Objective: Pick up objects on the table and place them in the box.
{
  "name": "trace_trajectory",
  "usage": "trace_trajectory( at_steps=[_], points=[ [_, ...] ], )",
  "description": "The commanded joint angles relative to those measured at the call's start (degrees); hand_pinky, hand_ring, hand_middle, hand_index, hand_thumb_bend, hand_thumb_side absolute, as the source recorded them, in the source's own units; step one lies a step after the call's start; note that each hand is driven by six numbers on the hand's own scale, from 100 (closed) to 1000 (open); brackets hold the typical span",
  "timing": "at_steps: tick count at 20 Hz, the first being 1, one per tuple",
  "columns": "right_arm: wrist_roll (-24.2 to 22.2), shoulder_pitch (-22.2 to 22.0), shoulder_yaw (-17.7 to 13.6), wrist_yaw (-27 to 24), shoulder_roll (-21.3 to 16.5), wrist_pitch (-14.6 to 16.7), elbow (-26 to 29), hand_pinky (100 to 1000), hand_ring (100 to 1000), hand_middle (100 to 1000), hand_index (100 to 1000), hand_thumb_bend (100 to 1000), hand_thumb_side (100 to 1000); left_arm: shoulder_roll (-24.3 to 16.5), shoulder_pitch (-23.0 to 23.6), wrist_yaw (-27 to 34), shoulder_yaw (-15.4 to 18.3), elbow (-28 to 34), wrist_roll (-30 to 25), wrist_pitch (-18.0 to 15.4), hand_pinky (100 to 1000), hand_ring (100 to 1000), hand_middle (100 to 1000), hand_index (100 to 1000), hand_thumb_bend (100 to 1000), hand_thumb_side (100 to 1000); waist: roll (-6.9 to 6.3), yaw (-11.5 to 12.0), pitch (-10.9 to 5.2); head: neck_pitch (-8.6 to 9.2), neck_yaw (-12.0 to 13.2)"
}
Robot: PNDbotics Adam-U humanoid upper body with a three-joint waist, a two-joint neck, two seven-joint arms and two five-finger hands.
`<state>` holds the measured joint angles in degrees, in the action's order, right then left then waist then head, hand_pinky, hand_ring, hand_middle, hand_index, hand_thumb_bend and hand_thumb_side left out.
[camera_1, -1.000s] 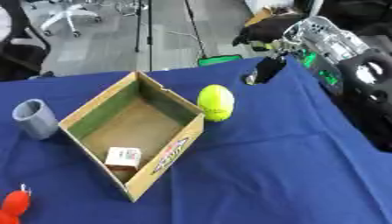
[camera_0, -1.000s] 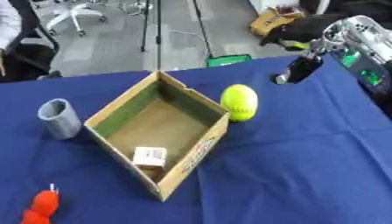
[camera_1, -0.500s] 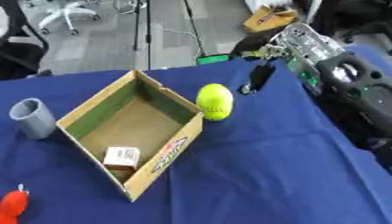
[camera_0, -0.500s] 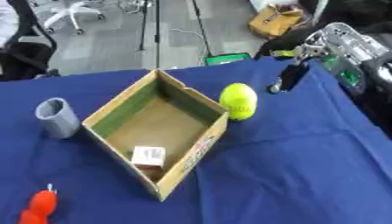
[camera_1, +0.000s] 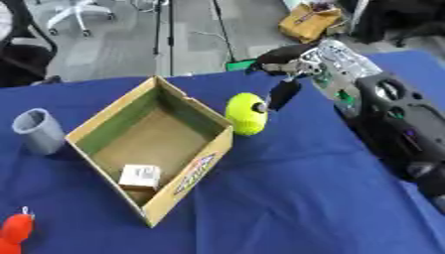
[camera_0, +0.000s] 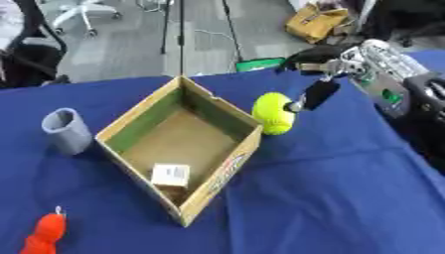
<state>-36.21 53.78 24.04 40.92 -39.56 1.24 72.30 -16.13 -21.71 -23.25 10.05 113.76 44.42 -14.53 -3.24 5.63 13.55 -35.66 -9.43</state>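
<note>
Yellow ball [camera_0: 274,113] sat just beside the box [camera_0: 224,168] rim; right hand [camera_1: 283,92] reached down — fingers extended, one fingertip touching it, gripping nothing.

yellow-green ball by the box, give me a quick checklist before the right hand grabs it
1. Right hand beside the yellow-green ball: ok, its fingertips are at the ball's upper right side.
2. Fingers closed round the ball: not ok, they hang straight, nothing held.
3. Ball on the blue tablecloth, outside the open cardboard box: ok, just off its right wall.
4. Room in the box: ok, only a small white carton lies inside.
5. Grey cup and orange object out of the path: ok, both left of the box.
6. Left hand: cannot tell, not in view.
</note>
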Motion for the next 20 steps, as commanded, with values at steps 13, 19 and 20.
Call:
trace_trajectory(
  at_steps=[13, 19, 20],
  points=[
    [-1.91, -1.18, 0.27, -8.2, -0.98, -4.77, 5.48, 911, 964, 973, 1000, 455, 476, -0.48, -0.95, 0.59, -0.07, 0.83, -0.19, 0.34, 903, 886, 869, 847, 100, 1000, 0.1, 0.41, -0.54, 0.53, 0.92],
    [-2.02, -1.47, 0.78, -3.63, -0.09, -3.03, 2.67, 908, 956, 970, 1000, 463, 471, -0.33, -0.98, 0.71, -0.08, 0.83, -0.21, 0.4, 903, 885, 866, 843, 100, 1000, 0.02, 0.7, -0.41, 0.76, 0.6],
    [-1.97, -1.43, 0.78, -3.07, 0.07, -2.68, 2.17, 906, 954, 968, 1000, 465, 468, -0.31, -0.99, 0.73, -0.08, 0.83, -0.21, 0.41, 903, 884, 865, 843, 100, 1000, 0.0, 0.71, -0.38, 0.78, 0.55]
  ],
)
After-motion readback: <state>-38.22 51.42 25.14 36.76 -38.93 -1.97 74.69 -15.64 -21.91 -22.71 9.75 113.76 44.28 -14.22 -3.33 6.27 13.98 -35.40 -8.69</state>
